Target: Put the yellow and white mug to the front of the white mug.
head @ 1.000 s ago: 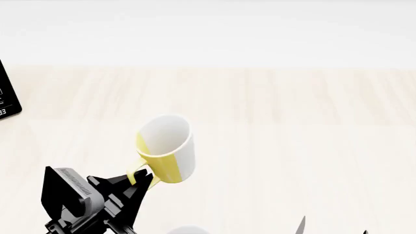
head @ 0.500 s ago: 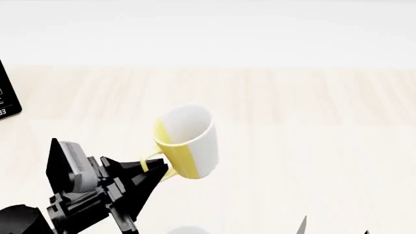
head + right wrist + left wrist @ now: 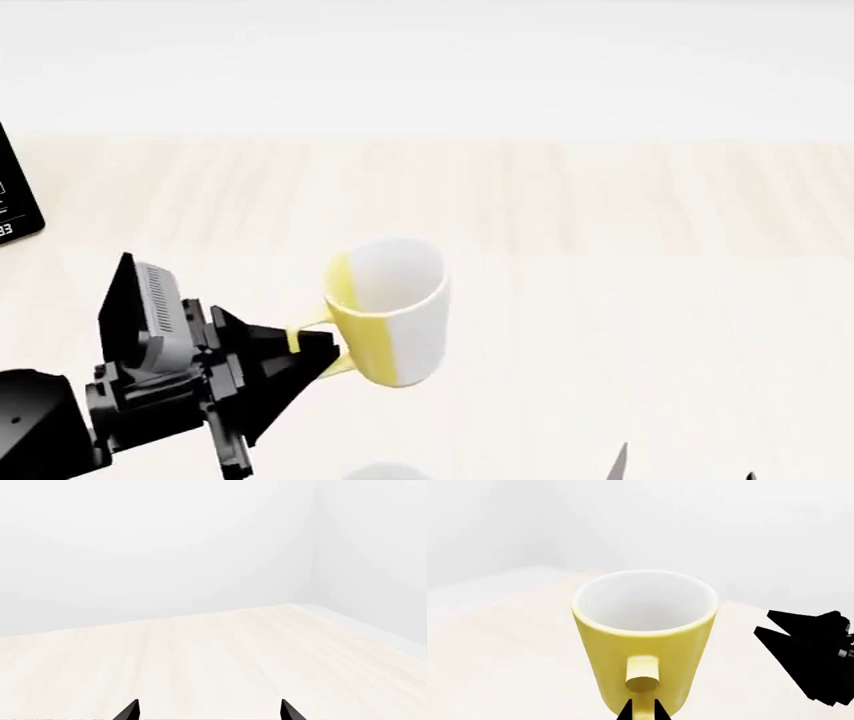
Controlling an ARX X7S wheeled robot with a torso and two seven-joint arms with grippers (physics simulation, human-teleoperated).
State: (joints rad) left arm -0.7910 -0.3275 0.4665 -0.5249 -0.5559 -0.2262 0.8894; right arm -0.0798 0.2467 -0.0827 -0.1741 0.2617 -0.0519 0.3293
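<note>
The yellow and white mug [image 3: 388,311] hangs tilted above the light wooden table [image 3: 641,250], mouth facing up and away. My left gripper [image 3: 310,348] is shut on its yellow handle [image 3: 315,330]. In the left wrist view the mug [image 3: 644,630] fills the middle, with the handle [image 3: 642,677] pinched between my two fingertips [image 3: 626,713]. Only a rounded white sliver of the white mug [image 3: 384,472] shows at the head view's bottom edge, nearer me than the held mug. My right gripper [image 3: 209,712] is open and empty, and its tips [image 3: 621,463] show low on the right.
A black device [image 3: 16,195] stands at the table's left edge. A pale wall rises behind the table's far edge. My right arm shows as a black shape [image 3: 810,655] beside the mug in the left wrist view.
My left gripper has carried the mug to the right, and the mug now sits a little lower than half a second ago. The right gripper has not moved.
</note>
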